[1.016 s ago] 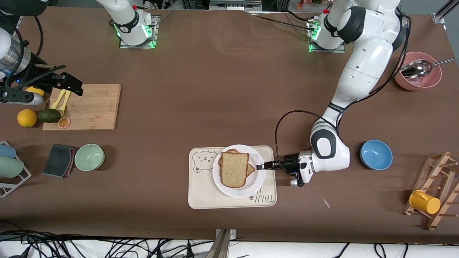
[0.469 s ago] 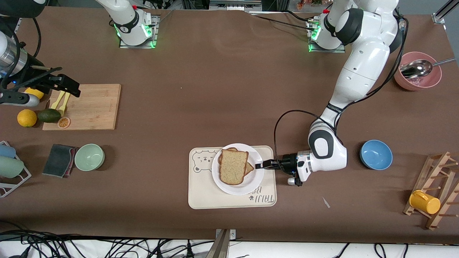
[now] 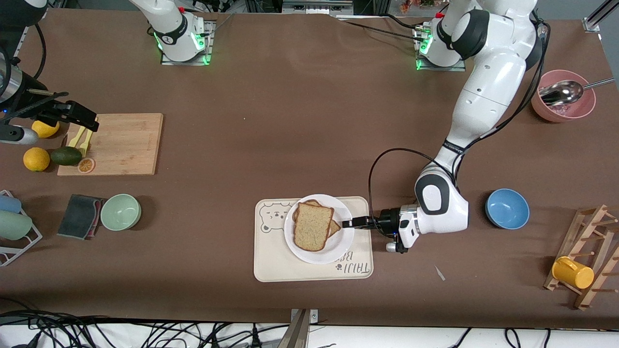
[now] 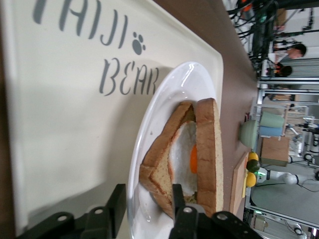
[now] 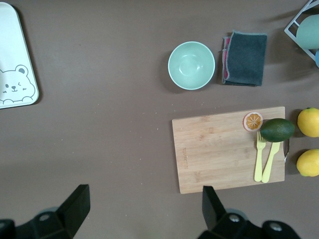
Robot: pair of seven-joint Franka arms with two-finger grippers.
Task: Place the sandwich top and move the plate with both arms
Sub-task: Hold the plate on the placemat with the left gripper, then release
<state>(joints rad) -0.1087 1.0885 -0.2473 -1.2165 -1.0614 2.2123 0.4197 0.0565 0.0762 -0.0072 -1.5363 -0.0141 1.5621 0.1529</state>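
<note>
The sandwich top (image 3: 313, 233) lies on the egg slice on the white plate (image 3: 333, 251), which sits over the bear-printed tray (image 3: 271, 261). My left gripper (image 3: 346, 224) is low at the plate's rim on the side toward the left arm's end, with one finger under the rim and one over it, partly open. In the left wrist view the gripper (image 4: 147, 199) straddles the plate (image 4: 164, 99). The sandwich top (image 4: 209, 149) there stands over the fried egg (image 4: 192, 157). My right gripper (image 3: 89, 122) hangs open and empty over the cutting board's edge, and its own view shows it (image 5: 144, 196) above bare table.
A cutting board (image 3: 121, 142) with yellow forks, an avocado and lemons lies at the right arm's end, with a green bowl (image 3: 121, 211) and a grey cloth (image 3: 80, 216) nearer the camera. A blue bowl (image 3: 507, 208), a pink bowl with a spoon (image 3: 563, 96) and a mug rack (image 3: 585, 263) stand at the left arm's end.
My left gripper and the plate with the sandwich have shifted slightly toward the right arm's end. My right gripper has drawn back toward its end of the table.
</note>
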